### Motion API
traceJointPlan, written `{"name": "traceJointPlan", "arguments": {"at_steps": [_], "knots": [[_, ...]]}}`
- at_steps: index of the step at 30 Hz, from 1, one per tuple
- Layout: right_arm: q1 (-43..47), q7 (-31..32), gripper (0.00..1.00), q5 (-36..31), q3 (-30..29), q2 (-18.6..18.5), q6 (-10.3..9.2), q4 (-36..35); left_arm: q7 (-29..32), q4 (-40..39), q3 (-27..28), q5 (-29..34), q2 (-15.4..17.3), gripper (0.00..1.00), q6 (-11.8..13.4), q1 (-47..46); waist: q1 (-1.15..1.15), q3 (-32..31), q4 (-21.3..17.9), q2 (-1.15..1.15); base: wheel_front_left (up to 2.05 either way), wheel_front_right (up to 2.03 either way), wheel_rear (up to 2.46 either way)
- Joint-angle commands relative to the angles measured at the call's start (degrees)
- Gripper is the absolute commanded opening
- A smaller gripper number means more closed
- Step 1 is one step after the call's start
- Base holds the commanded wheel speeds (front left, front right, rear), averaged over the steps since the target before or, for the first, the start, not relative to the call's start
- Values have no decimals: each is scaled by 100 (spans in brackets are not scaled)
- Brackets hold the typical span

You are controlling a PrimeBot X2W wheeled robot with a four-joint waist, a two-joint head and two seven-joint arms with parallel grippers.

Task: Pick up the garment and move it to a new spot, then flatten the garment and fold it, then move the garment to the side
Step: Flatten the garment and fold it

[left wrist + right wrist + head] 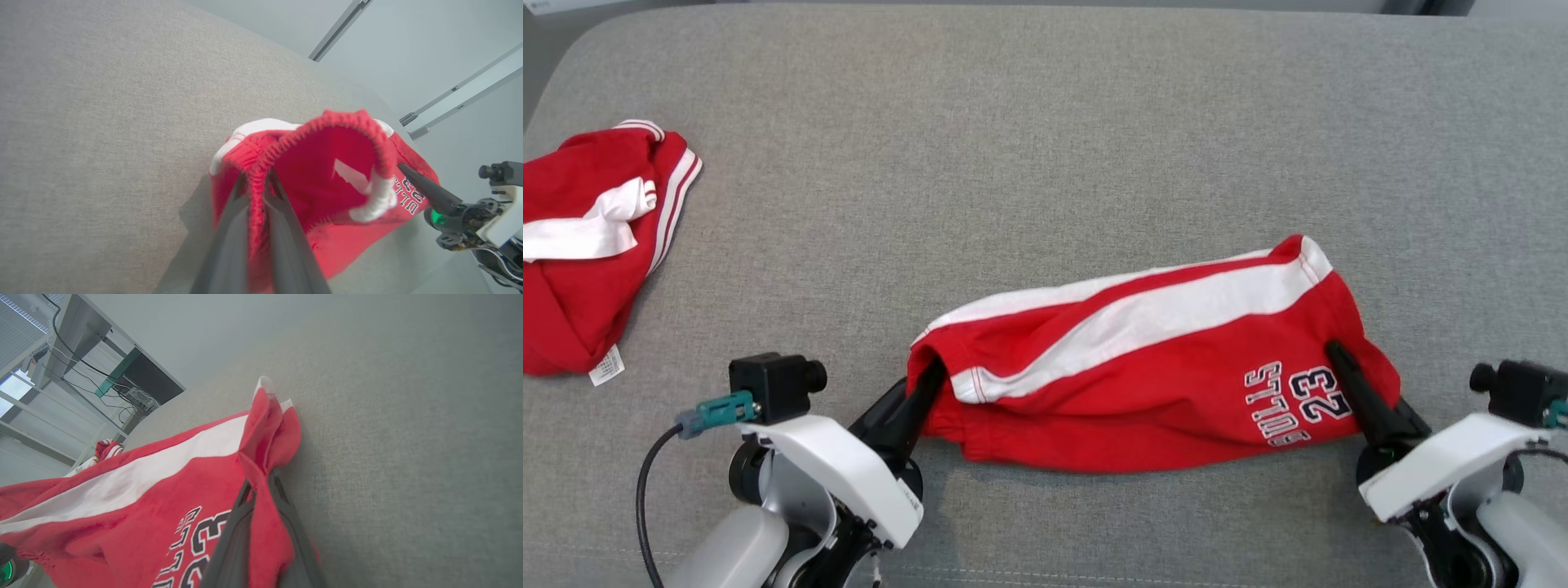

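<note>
Shorts point(1152, 367), red with a white stripe and a printed number, stretch sideways between my two pincers, low over the near middle of a grey cushion point(1045, 122). My left pincer point(929, 377) is clamped on the elastic waistband. My right pincer point(1335, 355) is clamped on a fold of cloth at the leg end. Each grip catches only a thin edge, so I judge that a hard pull could slip the cloth free. Another red garment point(580, 245) lies well apart on my left.

soft cloth garment point(1160, 384) – matt, woven grey surface point(1045, 122)
</note>
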Motion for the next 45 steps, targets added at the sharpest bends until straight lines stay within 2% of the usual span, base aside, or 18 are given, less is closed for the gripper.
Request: {"name": "traceJointPlan", "arguments": {"at_steps": [1, 5, 8, 11, 14, 20, 21, 22, 23, 29, 36, 45], "knots": [[425, -117, 0, -146, -166, 16, 0, -269, 30, -321, 230, -17, 244, 0, 114, 62, 0, -117, -91, 0, 0, 0, 0], [1165, -122, 0, -476, -723, 227, 0, -669, 139, -772, 272, -45, 465, 0, 385, 413, 0, -267, -173, 0, 0, 0, 0], [1595, -78, 0, -641, -1070, 462, 0, -887, 238, -912, 268, -124, 535, 0, 477, 580, 0, -322, -211, 0, 0, 0, 0], [1762, 88, 0, -1050, -1307, 620, 0, -887, 340, -740, 215, -215, 490, 0, 440, 574, 0, -317, -252, 0, 0, 0, 0], [1753, 282, 0, -1457, -1451, 800, 0, -741, 399, -298, 160, -347, 298, 0, 317, 448, 0, -310, -289, 0, 0, 0, 0], [1584, 494, 0, -2000, -1564, 1115, 0, -248, 188, 651, 152, -316, 5, 0, 99, 109, 0, -307, -364, 0, 0, 0, 0], [1551, 486, 0, -2072, -1577, 1214, 0, -102, 7, 891, 188, -252, -82, 32, 74, 17, 0, -325, -373, 0, 0, 0, 0], [1554, 475, 63, -2054, -1593, 1266, 0, -54, -42, 986, 188, -239, -120, 85, 52, -14, 0, -338, -368, 0, 0, 0, 0], [1563, 455, 100, -2068, -1600, 1287, 0, -16, -137, 1067, 206, -191, -139, 100, 59, -48, 0, -349, -362, 0, 0, 0, 0], [1728, 260, 100, -2104, -1755, 1289, 0, 11, -598, 1277, 294, 86, -160, 100, 244, -104, 0, -436, -333, 0, 0, 0, 0], [2020, -65, 100, -2642, -2434, 1166, 0, -386, -1177, 948, 415, 640, 99, 100, 853, 52, 0, -633, -342, 0, 0, 0, 0], [2034, -23, 100, -3125, -2812, 1221, 0, -640, -476, 546, 191, 330, 189, 100, 777, 253, 0, -740, -336, 0, 0, 0, 0]]}}
